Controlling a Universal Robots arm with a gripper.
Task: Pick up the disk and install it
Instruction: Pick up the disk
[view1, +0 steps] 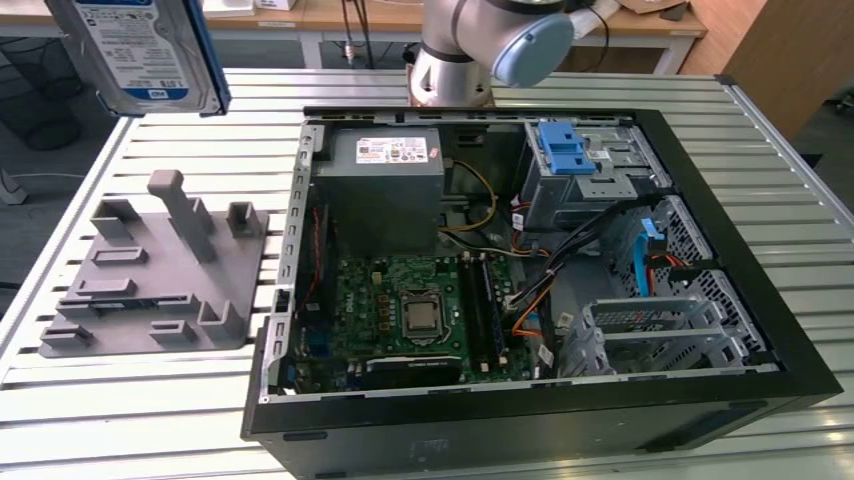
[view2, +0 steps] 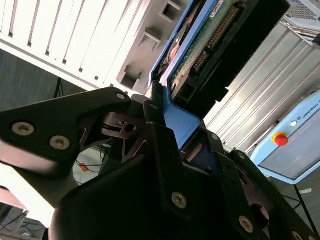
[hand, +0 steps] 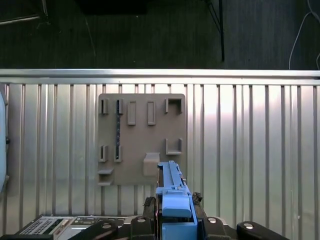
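The disk (view1: 140, 50) hangs high in the air at the exterior view's far left, above the slatted table and beyond the grey holder block. It stands upright, with its white-and-blue label facing the camera and its blue frame along the edge. In the second wrist view my gripper (view2: 177, 120) is shut on the blue frame at the end of the disk (view2: 200, 45), with black fingers on either side. The first wrist view shows the disk (hand: 170, 175) edge-on, held in my gripper (hand: 172, 202) over the block.
A grey holder block (view1: 154, 270) with upright slots lies on the slatted metal table (view1: 134, 410). The open computer case (view1: 694, 160) takes up the exterior view's right, with a grey power-supply box (view1: 384, 190), motherboard (view1: 407, 310) and a blue-latched drive bay (view1: 563, 150). The arm's base (view1: 454, 60) stands behind.
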